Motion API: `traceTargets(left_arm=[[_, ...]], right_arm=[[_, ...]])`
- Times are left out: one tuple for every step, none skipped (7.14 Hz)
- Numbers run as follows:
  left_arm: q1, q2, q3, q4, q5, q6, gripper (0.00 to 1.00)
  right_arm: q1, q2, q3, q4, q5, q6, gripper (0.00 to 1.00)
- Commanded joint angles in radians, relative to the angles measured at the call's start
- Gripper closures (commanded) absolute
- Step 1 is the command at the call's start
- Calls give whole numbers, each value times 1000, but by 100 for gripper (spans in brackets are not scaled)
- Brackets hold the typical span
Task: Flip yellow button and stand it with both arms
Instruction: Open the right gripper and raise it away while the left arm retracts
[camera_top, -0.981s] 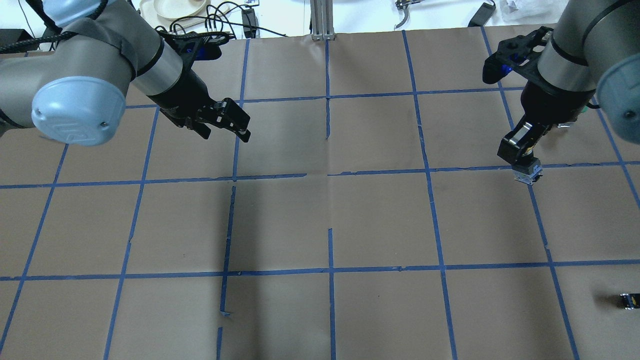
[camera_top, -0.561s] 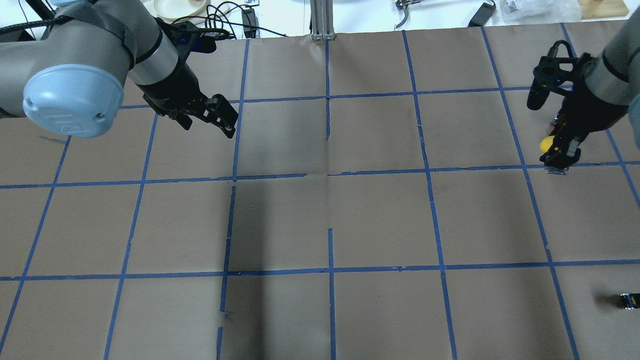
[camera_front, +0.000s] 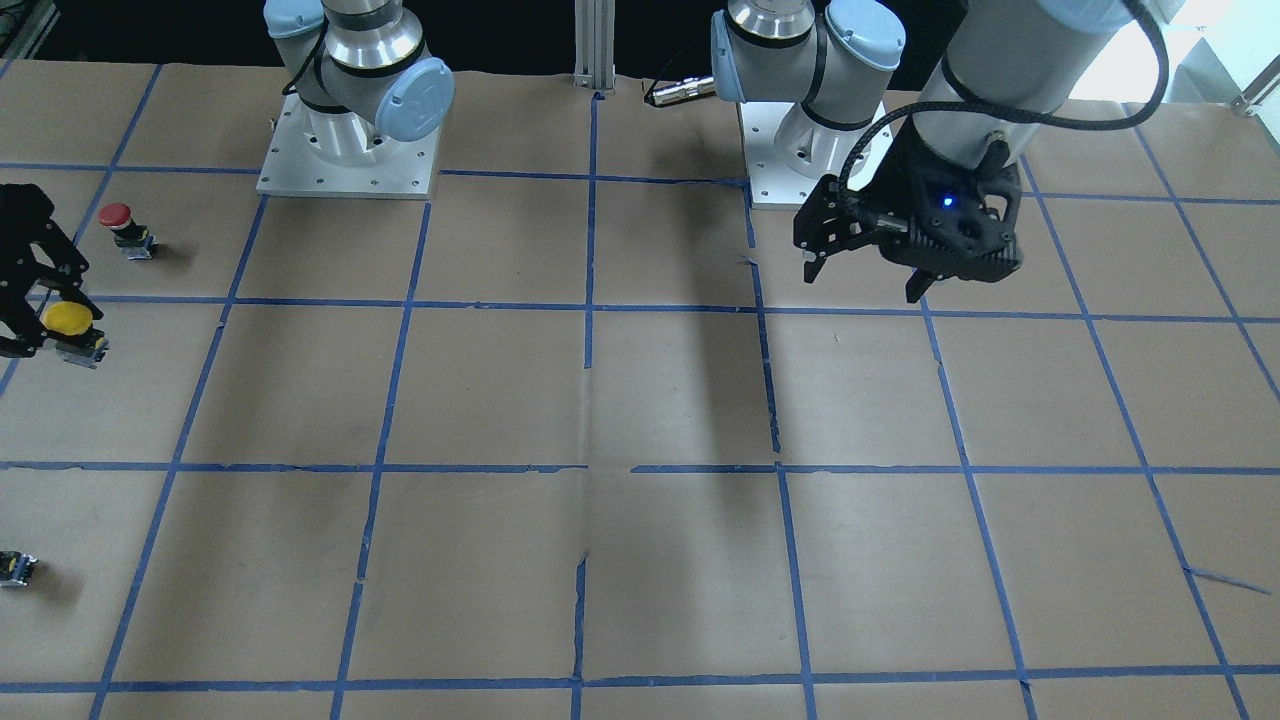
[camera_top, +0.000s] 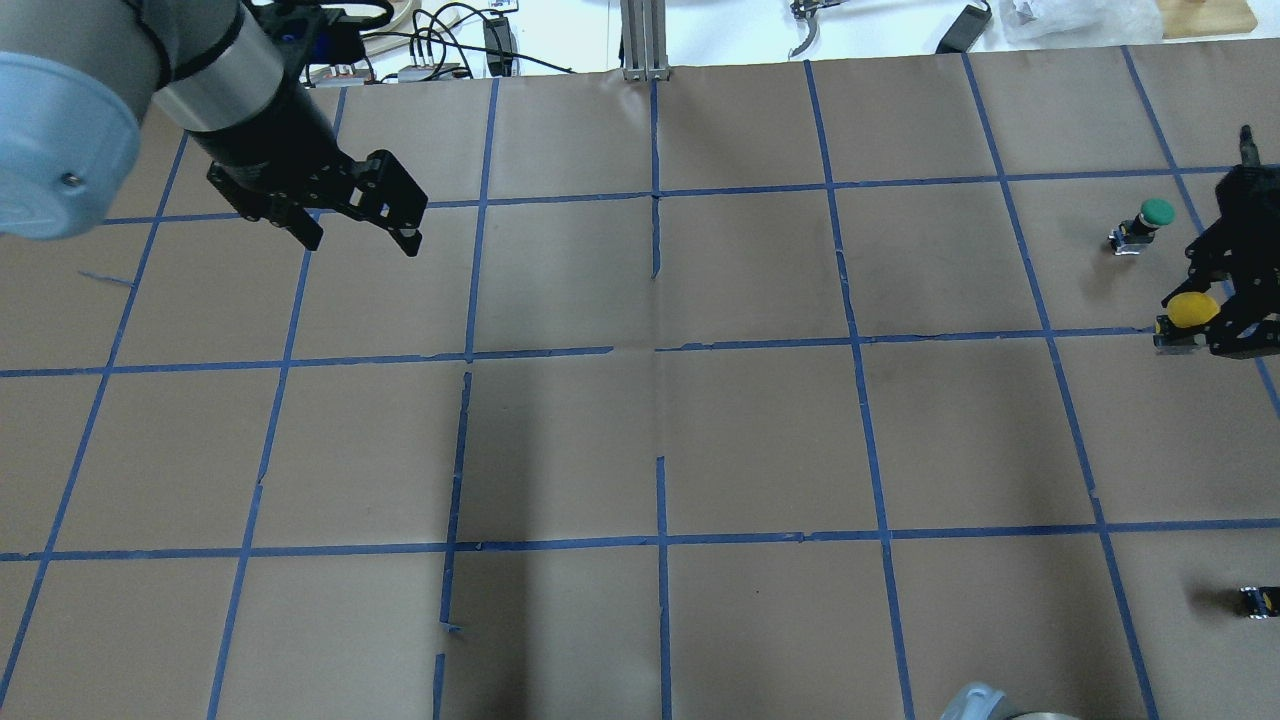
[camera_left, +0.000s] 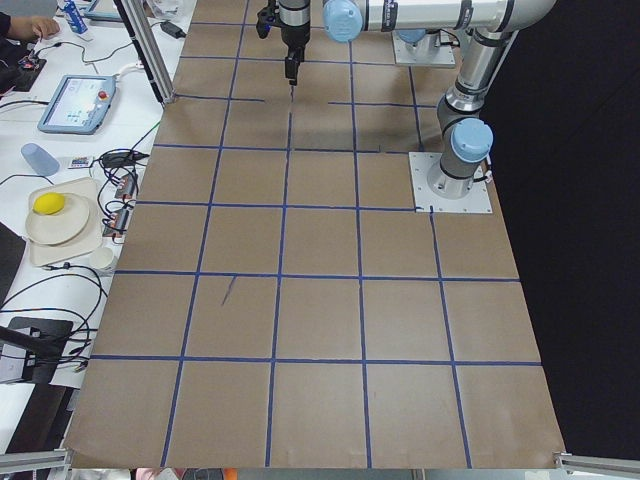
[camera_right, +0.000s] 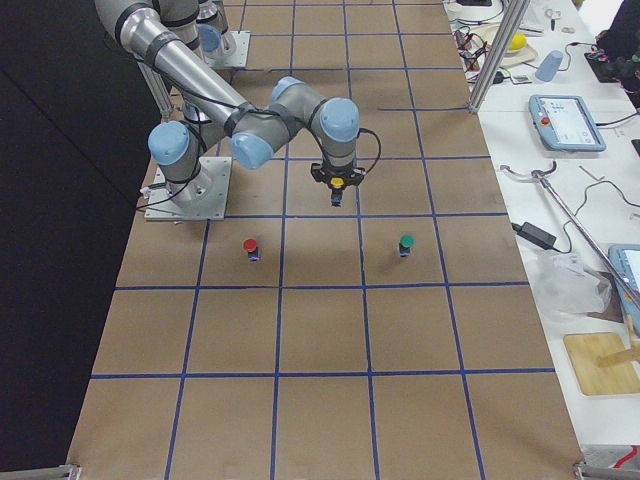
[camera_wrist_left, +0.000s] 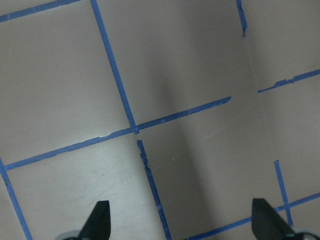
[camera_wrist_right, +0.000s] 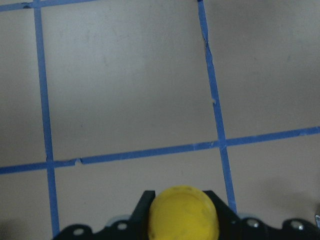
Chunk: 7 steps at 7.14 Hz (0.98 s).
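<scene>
The yellow button (camera_top: 1190, 308) has its yellow cap up and its grey body below, at the table's right edge. It also shows in the front view (camera_front: 68, 318) and fills the bottom of the right wrist view (camera_wrist_right: 182, 212). My right gripper (camera_top: 1205, 325) is shut on it, with black fingers (camera_wrist_right: 222, 212) tight on both sides. I cannot tell if its body touches the paper. My left gripper (camera_top: 362, 240) is open and empty, high over the far left squares, and also shows in the front view (camera_front: 862, 283).
A green-capped button (camera_top: 1150, 213) stands just beyond the yellow one. A red-capped button (camera_front: 118, 215) stands near it in the front view. A small dark switch block (camera_top: 1255, 600) lies at the right edge. Brown paper with a blue tape grid (camera_top: 660, 350) covers the table.
My right arm has swung right toward the table's edge and turned the button so its yellow cap faces up. My left arm has drawn back to the left, still open.
</scene>
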Motion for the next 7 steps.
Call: traceTargets(left_arm=[[40,72,58,-101,20,-64,0],[40,80,58,-102,24,-89,0],[39,54,74,-102,26,-94,0],[40,48,75,-105,32,-103,0],[44,48,80,-105,26,-101,0],[39,45,63,-97,38,-88,0],[40,49,86,-96,32,-83,0]], right_arm=[[-161,131,-8,16,93,-253,82],[-225,171,-6,31,125,-324,82],[-270,208,-6,72,148,-364,83],[-281,229,-8,114,149,-393,84],[-283,234,-6,117,152,-400,84],[-283,245,-5,116,152,-401,79],[-283,262,-6,108,146,-398,70]])
